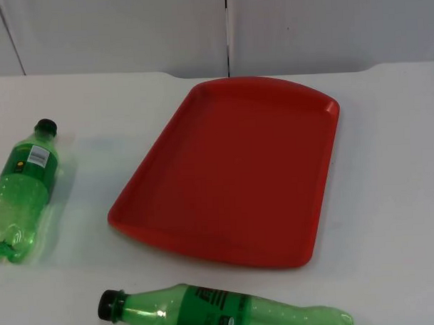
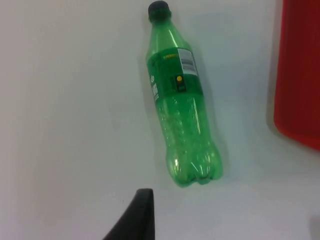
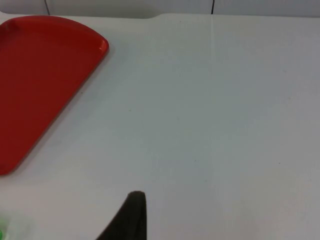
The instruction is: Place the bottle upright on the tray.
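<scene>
Two green bottles lie on their sides on the white table, neither on the tray. One bottle rests near the table's left edge, its black cap pointing toward the partition wall; the left wrist view looks down on it. The second bottle lies along the near edge, cap toward the left. The red tray sits mid-table, slightly askew, between and apart from both. A black fingertip of the left gripper hangs above the table near the first bottle's base; a fingertip of the right gripper hangs over bare table beside the tray's corner. Whether either gripper's jaws are wide or narrow, I cannot tell.
</scene>
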